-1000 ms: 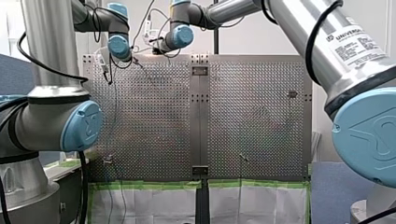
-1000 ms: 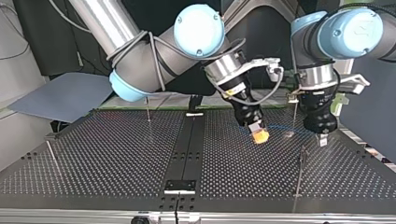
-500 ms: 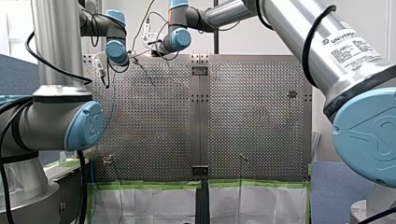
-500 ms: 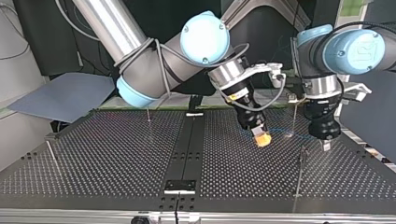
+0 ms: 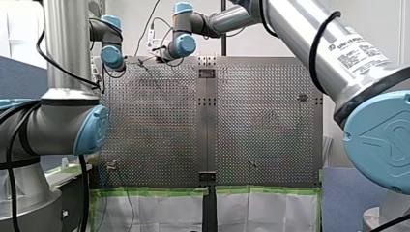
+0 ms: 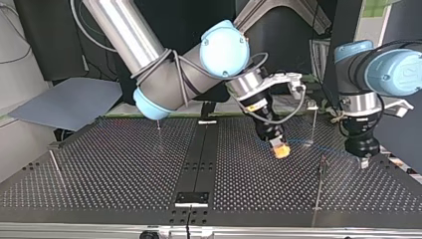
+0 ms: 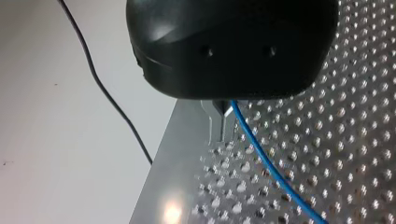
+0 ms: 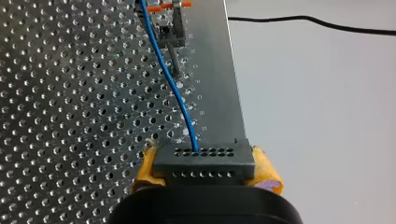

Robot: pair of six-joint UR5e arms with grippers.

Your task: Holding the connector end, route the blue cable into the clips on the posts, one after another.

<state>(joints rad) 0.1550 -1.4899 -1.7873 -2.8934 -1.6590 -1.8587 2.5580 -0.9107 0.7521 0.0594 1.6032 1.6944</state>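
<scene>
At the right half of the table [image 6: 124, 169], as the top view shows it, the blue cable [image 8: 170, 84] is carried between the two arms. The connector [image 8: 204, 161] is clamped between the yellow pads [image 8: 268, 175] of the right end effector [image 6: 280, 149], and the cable leaves its front face. The rigid block is judged to be gripped rather than the wire so that the free end can be steered without a kink.

From the connector the cable is led ahead to a post [image 8: 173, 60] near the table's edge, on which a clip [image 8: 170, 28] is mounted. Whether the cable is seated in that clip cannot be told.

The left end effector [image 7: 224, 109] appears closed on the cable, which emerges at its metal fingertips and slopes away over the perforated surface. This second grip is judged to be set farther along so that the span between the arms is drawn straight and can be lowered into a clip as one line.

In the top view a faint blue line is seen stretched between the two end effectors, passing close by a thin post [image 6: 313, 124]. A nearer post [image 6: 320, 186] and a far-left post [image 6: 158, 119] are not touched by the cable, so most of the routing is judged not yet done.
</scene>
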